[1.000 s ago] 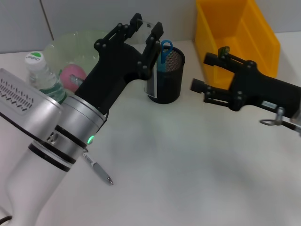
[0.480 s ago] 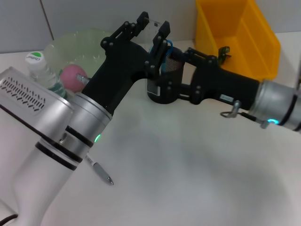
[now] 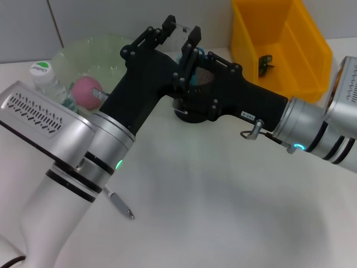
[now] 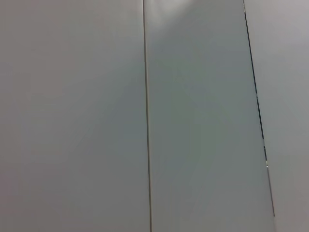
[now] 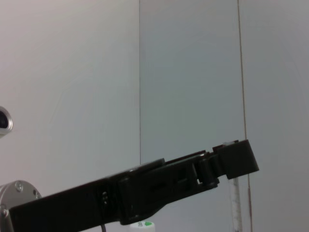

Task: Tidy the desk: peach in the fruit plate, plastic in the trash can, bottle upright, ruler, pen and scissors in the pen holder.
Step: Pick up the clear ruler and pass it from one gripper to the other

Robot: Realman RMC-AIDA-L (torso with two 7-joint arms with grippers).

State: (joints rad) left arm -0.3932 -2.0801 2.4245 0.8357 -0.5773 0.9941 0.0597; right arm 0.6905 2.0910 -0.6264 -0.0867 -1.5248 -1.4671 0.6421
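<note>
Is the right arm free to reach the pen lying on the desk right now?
Probably not easily. The pen lies beside the left arm's silver forearm, far from the right gripper, which is at the pen holder.

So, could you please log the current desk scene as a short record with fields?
left gripper: above the pen holder, shut on the clear ruler
right gripper: reached in by the pen holder, fingers hidden behind the left arm
peach: in the fruit plate
bottle: upright
pen: lying on the desk
trash can: yellow, far right
</note>
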